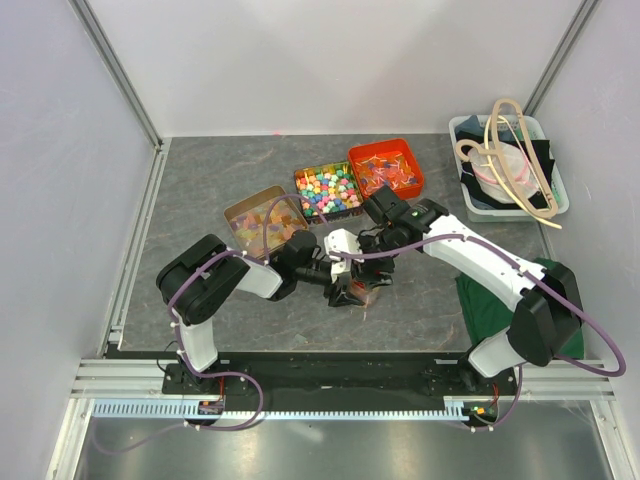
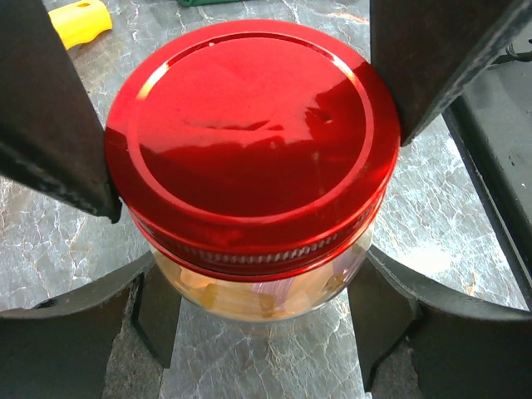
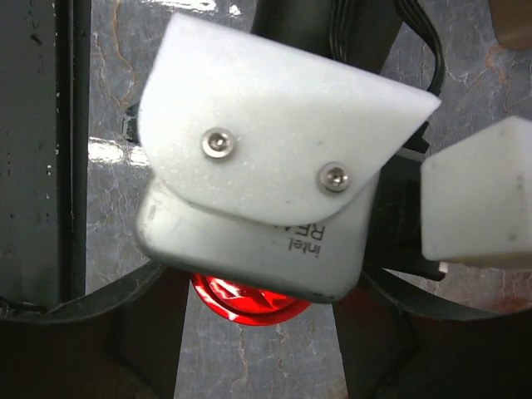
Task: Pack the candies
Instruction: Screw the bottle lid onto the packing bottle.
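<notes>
**Left pincer clamped on the lidded jar**

Left gripper (image 2: 249,158) grips a glass jar (image 2: 347,268) below its red lid (image 2: 249,125). The right gripper's fingers press the lid's rim from opposite sides. The jar stands upright on the grey marbled table (image 2: 50,258). Pale orange candies (image 2: 224,296) show through the glass just below the lid. More candies lie in the tan tray (image 1: 250,199) beyond the left arm. Right gripper (image 1: 372,250) has its fingers around the lid, beside the left wrist camera (image 3: 258,166), which hides most of the lid in the right wrist view. Its jaws stand part open, with the lid between them.
</notes>
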Controlling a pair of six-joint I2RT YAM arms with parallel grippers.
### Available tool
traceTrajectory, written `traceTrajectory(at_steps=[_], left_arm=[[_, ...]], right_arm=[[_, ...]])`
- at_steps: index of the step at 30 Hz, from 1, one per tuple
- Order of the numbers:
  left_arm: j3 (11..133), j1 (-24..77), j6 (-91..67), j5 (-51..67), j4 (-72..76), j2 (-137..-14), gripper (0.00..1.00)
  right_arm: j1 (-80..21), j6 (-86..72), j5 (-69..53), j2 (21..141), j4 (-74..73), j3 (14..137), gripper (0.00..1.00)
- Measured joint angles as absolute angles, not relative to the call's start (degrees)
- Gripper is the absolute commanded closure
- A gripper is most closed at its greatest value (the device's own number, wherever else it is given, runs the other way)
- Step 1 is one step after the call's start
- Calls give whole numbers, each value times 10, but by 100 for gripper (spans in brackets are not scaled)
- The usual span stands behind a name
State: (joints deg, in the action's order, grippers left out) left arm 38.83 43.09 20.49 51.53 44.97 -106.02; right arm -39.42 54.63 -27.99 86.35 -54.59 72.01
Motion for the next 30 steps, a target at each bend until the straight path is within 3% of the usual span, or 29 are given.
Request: traceTrajectory(at_steps=[6,22,25,30], left_arm=[[391,432,205,505,446,-1060,98],[380,447,156,403,482,-1055,98],[377,446,140,389,488,-1055,98],[373,446,129,368,496,-1055,98]], right_arm=[[-394,498,-272,860,-525,711,51],[-395,282,-189,777,-349,600,48],[-393,261,-179,782,-338,600,42],[-391,244,-171,785,-331,600,3]])
